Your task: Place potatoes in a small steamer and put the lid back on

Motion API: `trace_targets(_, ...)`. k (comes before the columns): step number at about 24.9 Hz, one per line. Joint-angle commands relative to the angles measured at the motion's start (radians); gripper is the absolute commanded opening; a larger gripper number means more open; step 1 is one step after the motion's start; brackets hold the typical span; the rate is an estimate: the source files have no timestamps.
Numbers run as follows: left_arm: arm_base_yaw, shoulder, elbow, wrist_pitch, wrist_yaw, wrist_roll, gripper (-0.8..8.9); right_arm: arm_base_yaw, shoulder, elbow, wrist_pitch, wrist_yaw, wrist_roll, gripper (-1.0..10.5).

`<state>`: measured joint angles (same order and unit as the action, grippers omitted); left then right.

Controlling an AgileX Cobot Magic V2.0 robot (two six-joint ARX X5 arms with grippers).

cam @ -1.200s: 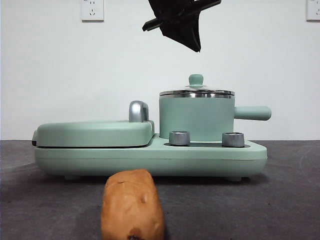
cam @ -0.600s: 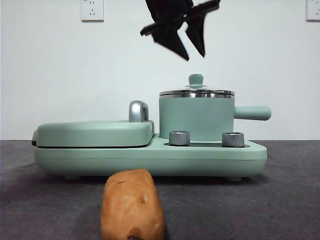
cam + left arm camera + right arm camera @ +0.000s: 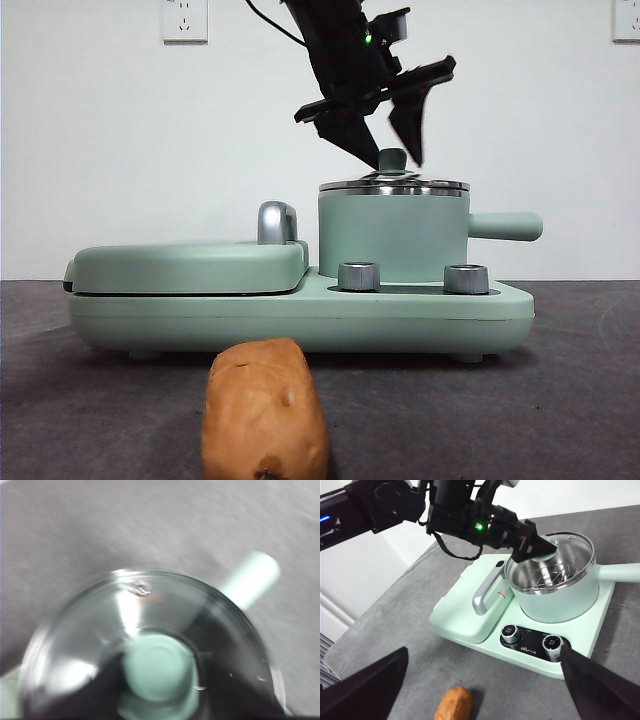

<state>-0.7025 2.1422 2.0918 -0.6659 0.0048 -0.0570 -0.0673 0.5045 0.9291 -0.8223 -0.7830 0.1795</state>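
Within 1 second the left gripper (image 3: 392,150) has been lowered, jaws apart, astride the lid (image 3: 393,184)'s knob, apparently not yet clamped, so lid removal is judged imminent.

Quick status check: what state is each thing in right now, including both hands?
Glass lid: seated on the steamer.
Steamer: closed, on its base.
Potato: on the table, untouched.
Griddle cover: shut.
Left hand: open, astride the lid knob.
Right hand: open, waiting.

Glass lid (image 3: 150,645) being viewed from directly above, blurred.
Its mint-green knob (image 3: 159,667) is being shown centred; the steamer's handle (image 3: 250,579) is jutting out beyond the rim.
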Motion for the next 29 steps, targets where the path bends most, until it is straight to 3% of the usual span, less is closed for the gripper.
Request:
trace_targets(1,-0.011,0.032,0.032,0.012,0.001,-0.015,0.09,0.0,0.004,0.018,0.002,-0.002,-0.004,4.8)
trace_targets(7,-0.011,-0.026,0.045,0.019,-0.037,0.02,0.08,0.0,0.004,0.018,-0.002,-0.002,-0.004,4.8)
trace_targets(16,0.021,-0.299,0.045,-0.124,-0.087,0.068,0.08,0.039,0.077,0.031,-0.024,0.035,0.022,4.8)
trace_targets(24,0.167,-0.456,0.045,-0.309,-0.083,0.07,0.08,0.377,0.289,0.132,-0.024,0.295,0.09,4.8)
trace_targets(29,0.256,-0.513,0.044,-0.379,-0.061,0.072,0.08,0.641,0.453,0.172,-0.023,0.515,0.164,4.8)
